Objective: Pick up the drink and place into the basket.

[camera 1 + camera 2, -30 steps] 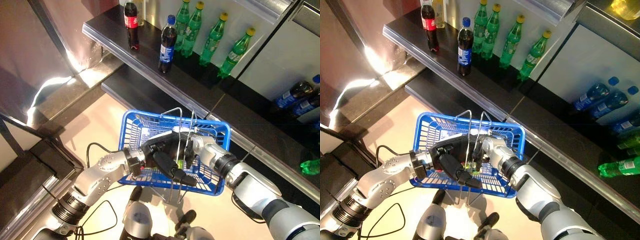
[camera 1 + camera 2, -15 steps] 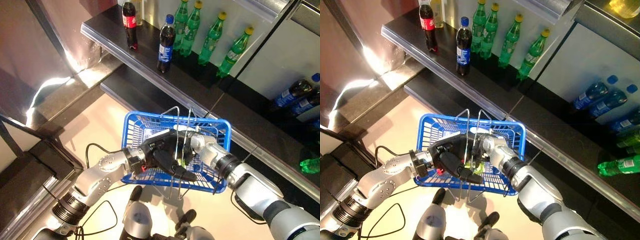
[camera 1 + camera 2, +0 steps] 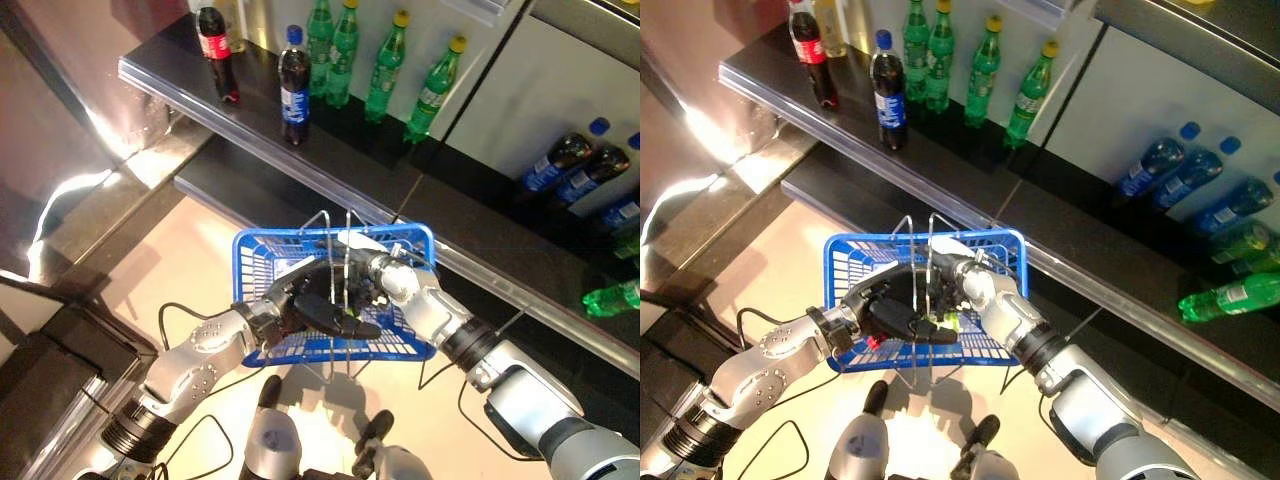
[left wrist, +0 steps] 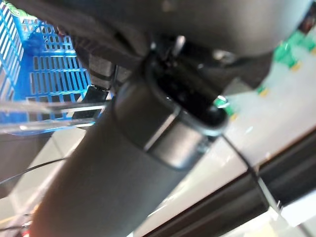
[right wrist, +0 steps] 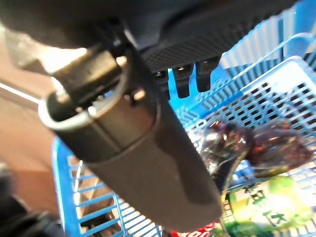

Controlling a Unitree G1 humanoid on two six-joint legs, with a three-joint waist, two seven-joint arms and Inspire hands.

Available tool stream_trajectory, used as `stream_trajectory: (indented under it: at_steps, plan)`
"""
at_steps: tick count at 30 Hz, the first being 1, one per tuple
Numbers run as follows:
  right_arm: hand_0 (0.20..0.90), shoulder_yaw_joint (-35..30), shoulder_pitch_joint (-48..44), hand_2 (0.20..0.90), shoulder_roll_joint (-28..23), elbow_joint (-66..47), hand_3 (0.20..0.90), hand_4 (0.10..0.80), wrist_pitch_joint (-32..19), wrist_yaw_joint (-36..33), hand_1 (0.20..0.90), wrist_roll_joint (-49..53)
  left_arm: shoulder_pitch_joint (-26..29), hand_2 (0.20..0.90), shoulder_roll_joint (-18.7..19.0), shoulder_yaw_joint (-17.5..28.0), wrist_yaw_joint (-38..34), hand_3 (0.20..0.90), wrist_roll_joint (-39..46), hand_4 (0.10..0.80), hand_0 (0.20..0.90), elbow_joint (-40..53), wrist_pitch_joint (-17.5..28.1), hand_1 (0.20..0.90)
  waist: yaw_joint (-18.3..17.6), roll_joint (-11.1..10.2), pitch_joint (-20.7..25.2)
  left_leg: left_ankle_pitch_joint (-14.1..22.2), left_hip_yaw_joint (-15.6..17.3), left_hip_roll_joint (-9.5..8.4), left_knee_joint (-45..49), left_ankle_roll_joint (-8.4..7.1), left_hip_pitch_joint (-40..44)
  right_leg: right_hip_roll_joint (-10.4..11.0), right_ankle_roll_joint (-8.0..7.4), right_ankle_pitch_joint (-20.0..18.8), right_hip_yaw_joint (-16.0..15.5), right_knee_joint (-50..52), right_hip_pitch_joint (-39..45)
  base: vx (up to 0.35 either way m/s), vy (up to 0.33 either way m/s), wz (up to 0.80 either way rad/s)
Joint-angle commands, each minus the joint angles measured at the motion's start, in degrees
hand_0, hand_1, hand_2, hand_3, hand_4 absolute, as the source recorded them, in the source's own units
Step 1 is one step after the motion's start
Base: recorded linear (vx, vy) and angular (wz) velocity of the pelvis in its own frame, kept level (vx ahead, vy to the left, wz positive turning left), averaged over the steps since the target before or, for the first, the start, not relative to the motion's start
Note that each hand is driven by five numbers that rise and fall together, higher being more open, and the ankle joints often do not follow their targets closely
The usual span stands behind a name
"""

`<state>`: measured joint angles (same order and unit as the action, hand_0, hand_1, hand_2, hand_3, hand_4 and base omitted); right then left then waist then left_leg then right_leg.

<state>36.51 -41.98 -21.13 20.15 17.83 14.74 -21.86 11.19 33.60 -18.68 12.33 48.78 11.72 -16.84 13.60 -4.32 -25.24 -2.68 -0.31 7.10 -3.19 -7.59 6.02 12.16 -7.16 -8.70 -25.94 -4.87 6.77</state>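
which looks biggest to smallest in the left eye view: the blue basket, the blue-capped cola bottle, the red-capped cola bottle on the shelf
1. The blue basket, by far the largest; it is also nearest the camera.
2. The blue-capped cola bottle.
3. The red-capped cola bottle, a little smaller; it stands further off and is cut by the picture's edge, so this last ranking is unsure.

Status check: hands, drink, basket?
Left hand and right hand both over the blue basket at its wire handles; grips unclear. Items lie inside the basket. Bottles on the shelf.
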Motion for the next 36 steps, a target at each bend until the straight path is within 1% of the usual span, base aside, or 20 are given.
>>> stream_trajectory:
  at_steps: [1, 6, 10, 12, 14, 16, 18, 21, 24, 25, 28, 30, 31, 33, 36]
  plan:
    - [0.900, 0.46, 4.79, 0.900, -1.06, -1.35, 0.900, 0.800, -3.65, -3.29, 0.900, -0.72, 7.69, 0.300, -14.87, 6.07, 4.32, 0.200, 12.45, 0.100, 0.300, 9.80, 24.40, 0.300, -1.72, 0.72, 22.55, -0.91, 2.25, -2.53, -1.81, 2.73, -3.42, 0.72, -2.70, 5.14, 0.77, 0.05, 5.21, -0.014, 0.035, -0.07]
    - [0.900, -2.37, 8.22, 0.900, -4.35, -8.91, 0.900, 0.800, -4.69, -3.36, 0.900, 0.09, 5.43, 0.300, -14.74, 7.82, 2.54, 0.200, 12.61, 0.100, 0.300, 8.43, 26.59, 0.300, -3.40, 1.08, 22.44, -0.60, 3.42, -2.19, -1.81, 2.71, -3.04, 0.75, -2.83, 4.93, 2.23, 0.06, 4.46, -0.006, 0.046, -0.19]
    - [0.900, -3.76, 9.48, 0.900, -5.41, -10.97, 0.900, 0.800, -6.06, -4.62, 0.900, 1.41, 4.74, 0.300, -15.05, 8.92, 1.52, 0.200, 13.82, 0.100, 0.300, 7.29, 26.94, 0.300, -4.16, 1.22, 22.34, -0.41, 4.13, -1.99, -1.81, 2.78, -2.70, 0.84, -2.82, 4.84, 2.87, 0.12, 4.20, -0.004, 0.047, -0.16]
    - [0.900, -6.21, 12.01, 0.900, -5.91, -13.79, 0.900, 0.800, -7.71, -7.19, 0.900, 4.75, 3.67, 0.300, -15.75, 10.17, 1.23, 0.200, 15.91, 0.100, 0.300, 5.52, 26.86, 0.300, -5.02, 1.39, 22.21, -0.06, 4.87, -2.04, -1.81, 2.97, -2.31, 1.02, -2.89, 4.85, 3.17, 0.36, 4.22, 0.009, 0.088, -0.08]
    - [0.900, -8.68, 14.95, 0.900, -6.22, -16.26, 0.900, 0.800, -9.02, -7.95, 0.900, 6.93, 2.44, 0.300, -16.05, 10.71, 1.77, 0.200, 16.36, 0.100, 0.300, 4.74, 27.12, 0.300, -5.55, 1.53, 22.18, 0.15, 5.39, -2.21, -1.81, 3.17, -2.08, 1.49, -3.01, 4.40, 3.19, 0.50, 4.03, 0.014, 0.081, -0.05]
    - [0.900, -11.68, 18.96, 0.900, -6.29, -17.99, 0.900, 0.800, -12.45, -9.59, 0.900, 9.92, 0.95, 0.300, -16.33, 12.03, 2.19, 0.200, 15.89, 0.100, 0.300, 3.97, 27.31, 0.300, -6.33, 1.68, 22.20, 0.40, 6.04, -2.44, -1.81, 3.38, -1.87, 2.04, -3.26, 3.67, 3.51, 0.54, 3.80, 0.021, 0.074, -0.05]
    - [0.900, -14.30, 22.83, 0.900, -5.60, -19.78, 0.900, 0.800, -15.58, -10.42, 0.900, 14.63, -0.67, 0.300, -16.41, 13.35, 2.08, 0.200, 15.45, 0.100, 0.300, 3.51, 27.64, 0.300, -6.96, 1.74, 22.24, 0.54, 6.90, -2.80, -1.81, 3.55, -1.79, 2.73, -3.70, 2.26, 3.44, 0.30, 3.22, 0.011, 0.051, -0.13]
    - [0.900, -18.50, 28.79, 0.900, -4.78, -21.99, 0.900, 0.800, -21.23, -11.04, 0.900, 19.50, -2.97, 0.300, -16.53, 15.78, 3.33, 0.200, 14.48, 0.100, 0.300, 2.05, 28.44, 0.300, -7.85, 1.98, 22.42, 0.90, 7.96, -2.92, -1.81, 3.78, -1.91, 3.45, -4.14, 1.38, 3.67, -0.05, 2.19, -0.016, 0.013, -0.35]
    - [0.900, -21.62, 32.24, 0.900, -3.54, -21.68, 0.900, 0.800, -26.09, -13.22, 0.900, 21.44, -4.33, 0.300, -16.28, 17.38, 3.15, 0.200, 13.93, 0.100, 0.300, 0.13, 28.97, 0.300, -8.63, 2.08, 22.63, 1.10, 8.40, -2.77, -1.81, 3.81, -1.86, 3.21, -4.22, 1.68, 4.11, -0.13, 1.51, -0.022, -0.030, -0.17]
    - [0.900, -22.52, 32.88, 0.900, -3.26, -21.91, 0.900, 0.800, -26.54, -13.71, 0.900, 23.32, -4.67, 0.300, -16.27, 18.19, 2.63, 0.200, 13.90, 0.100, 0.300, -0.51, 28.87, 0.300, -9.06, 2.14, 22.68, 1.04, 8.76, -2.57, -1.81, 3.70, -1.79, 3.16, -4.30, 1.74, 4.37, -0.13, 1.29, -0.017, -0.030, -0.07]
    - [0.900, -24.70, 34.94, 0.900, -2.49, -21.39, 0.900, 0.800, -28.94, -14.72, 0.900, 24.38, -5.61, 0.300, -16.38, 20.27, 3.42, 0.200, 13.75, 0.100, 0.300, -2.45, 28.64, 0.300, -9.93, 2.33, 22.96, 1.00, 9.33, -2.21, -1.81, 3.53, -1.69, 2.79, -4.27, 2.01, 5.19, -0.13, 0.82, -0.017, -0.035, -0.18]
    - [0.900, -27.48, 37.34, 0.900, -2.10, -20.98, 0.900, 0.800, -30.56, -15.00, 0.900, 26.15, -6.99, 0.300, -16.56, 22.07, 4.41, 0.200, 14.82, 0.100, 0.300, -4.04, 28.34, 0.300, -10.97, 2.52, 23.07, 0.84, 9.75, -1.75, -1.81, 3.29, -1.74, 2.32, -4.21, 2.25, 6.22, -0.13, 0.28, -0.021, -0.045, -0.10]
    - [0.900, -28.08, 37.92, 0.900, -1.97, -20.80, 0.900, 0.800, -30.95, -15.34, 0.900, 26.48, -7.31, 0.300, -16.51, 22.48, 4.47, 0.200, 15.02, 0.100, 0.300, -4.41, 28.36, 0.300, -11.19, 2.54, 23.10, 0.84, 9.85, -1.66, -1.81, 3.25, -1.73, 2.22, -4.20, 2.29, 6.42, -0.13, 0.17, -0.019, -0.050, -0.18]
    - [0.900, -31.15, 39.98, 0.900, -0.99, -18.22, 0.900, 0.800, -32.66, -16.91, 0.900, 28.35, -8.57, 0.300, -16.90, 24.78, 4.89, 0.200, 15.43, 0.100, 0.300, -7.49, 28.48, 0.300, -12.22, 2.64, 23.05, 0.85, 10.53, -1.18, -1.81, 3.00, -1.49, 1.72, -4.05, 2.56, 7.10, -0.13, -0.17, -0.017, -0.061, -0.13]
    - [0.900, -33.12, 41.10, 0.900, -0.36, -16.03, 0.900, 0.800, -32.35, -17.57, 0.900, 31.55, -9.57, 0.300, -17.12, 26.42, 4.81, 0.200, 16.29, 0.100, 0.300, -10.25, 28.41, 0.300, -12.76, 2.77, 22.96, 0.92, 11.01, -0.98, -1.81, 2.88, -1.28, 1.49, -3.93, 2.78, 7.39, -0.13, -0.22, -0.010, -0.039, -0.10]
